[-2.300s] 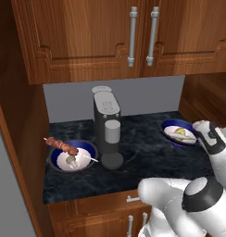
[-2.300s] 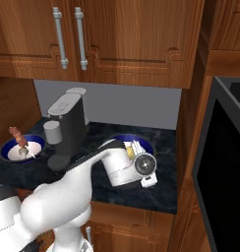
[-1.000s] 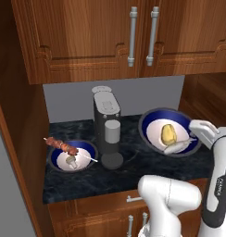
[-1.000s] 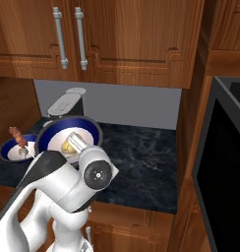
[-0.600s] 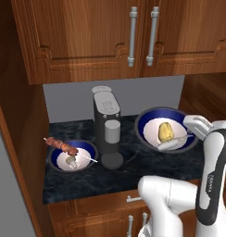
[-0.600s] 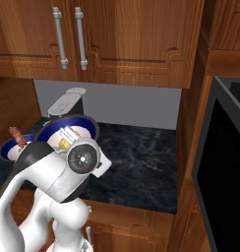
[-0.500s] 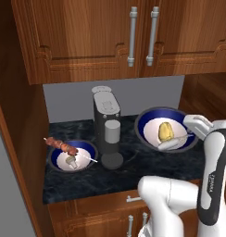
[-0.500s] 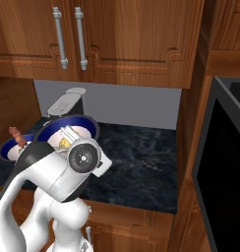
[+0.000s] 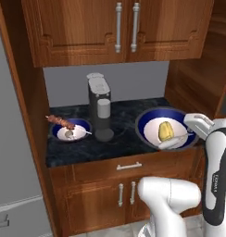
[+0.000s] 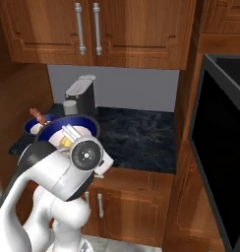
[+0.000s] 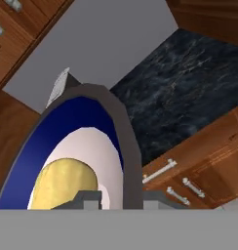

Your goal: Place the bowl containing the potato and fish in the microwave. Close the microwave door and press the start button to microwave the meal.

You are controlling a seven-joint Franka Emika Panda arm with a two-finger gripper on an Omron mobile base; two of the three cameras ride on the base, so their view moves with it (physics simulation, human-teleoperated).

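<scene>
the gripper (image 9: pixel 194 124) is pinching the rim of the blue bowl (image 9: pixel 149 121), which hangs tipped in the air over the dark counter (image 9: pixel 124 139), with the yellow potato (image 9: pixel 165 131) and the pale fish (image 9: pixel 172 141) lying inside. further back and left stand the coffee machine (image 9: pixel 100 111) and the other blue bowl (image 9: pixel 78 124) with the meat skewer (image 9: pixel 62 122), and in the right base view the open microwave door (image 10: pixel 214 157) is off to the right.

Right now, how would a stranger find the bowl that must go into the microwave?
Start at the coffee machine on the dark counter. To its right, the bowl hangs in the pincer, lifted. It holds a yellow potato; the bowl to the left bears a brown skewer.
</scene>
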